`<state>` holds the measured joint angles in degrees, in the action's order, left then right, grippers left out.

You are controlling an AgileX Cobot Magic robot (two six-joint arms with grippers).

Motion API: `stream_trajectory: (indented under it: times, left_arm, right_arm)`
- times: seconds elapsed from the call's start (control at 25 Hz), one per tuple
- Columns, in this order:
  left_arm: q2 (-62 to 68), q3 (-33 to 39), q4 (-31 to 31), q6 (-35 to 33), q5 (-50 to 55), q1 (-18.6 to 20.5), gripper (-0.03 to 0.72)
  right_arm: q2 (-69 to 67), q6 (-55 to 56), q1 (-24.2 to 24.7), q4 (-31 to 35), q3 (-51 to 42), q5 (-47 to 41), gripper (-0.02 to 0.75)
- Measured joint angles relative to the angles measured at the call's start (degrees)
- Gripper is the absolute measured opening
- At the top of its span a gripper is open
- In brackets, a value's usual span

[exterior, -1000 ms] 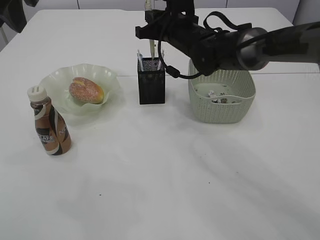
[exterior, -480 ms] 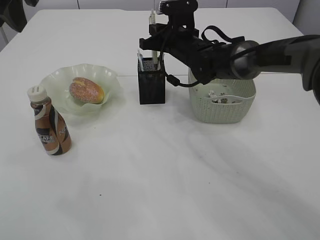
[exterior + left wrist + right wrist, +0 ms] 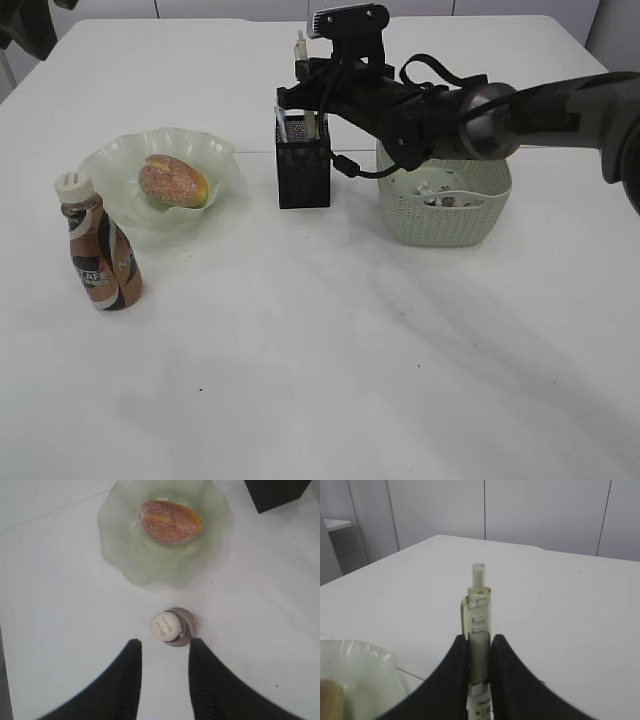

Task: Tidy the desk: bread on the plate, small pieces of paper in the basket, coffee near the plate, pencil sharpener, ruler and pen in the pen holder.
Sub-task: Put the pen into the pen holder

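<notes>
My right gripper (image 3: 304,92) hangs right over the black mesh pen holder (image 3: 303,170), shut on the pen (image 3: 477,611), which stands upright with its lower end down in the holder. The clear ruler (image 3: 283,126) leans inside the holder. The bread (image 3: 172,181) lies in the ruffled green plate (image 3: 112,158). Beside the plate stands the coffee (image 3: 100,258). My left gripper (image 3: 165,643) hovers open high above the desk, well away from its cream cap (image 3: 166,625), with nothing between the fingers. Paper scraps (image 3: 436,194) lie in the sage basket (image 3: 445,222). The pencil sharpener is hidden.
The basket stands just right of the pen holder, under my right arm (image 3: 480,105). A seam line (image 3: 580,147) crosses the white desk behind them. Bare tabletop (image 3: 330,360) stretches across the whole front.
My right gripper has come down over the pen holder, lowering the pen into it. The left gripper, bottle, bread and basket have not moved.
</notes>
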<state>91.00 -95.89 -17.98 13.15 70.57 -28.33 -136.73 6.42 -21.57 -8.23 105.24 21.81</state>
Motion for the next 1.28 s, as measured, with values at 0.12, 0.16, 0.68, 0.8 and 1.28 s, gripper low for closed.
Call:
stream_trajectory:
  times: [0.12, 0.16, 0.68, 0.8, 1.28]
  left_arm:
    - [0.00, 0.00, -0.10, 0.00, 0.00, 0.00, 0.239]
    - [0.00, 0.00, -0.10, 0.00, 0.00, 0.00, 0.239]
    - [0.00, 0.00, -0.10, 0.00, 0.00, 0.00, 0.239]
    - [0.00, 0.00, -0.10, 0.00, 0.00, 0.00, 0.239]
    - [0.12, 0.00, -0.10, 0.00, -1.22, 0.00, 0.239]
  right_arm:
    - [0.00, 0.71, -0.18, 0.00, 0.00, -0.11, 0.091]
    - [0.00, 1.14, -0.23, 0.00, 0.00, -0.09, 0.098]
    - [0.00, 6.37, -0.32, -1.56, 0.04, -3.88, 0.350]
    - [0.56, 6.49, -0.32, -2.61, 0.04, -6.12, 0.354]
    - [13.21, 6.59, -1.26, -6.05, 0.13, -35.69, 0.352]
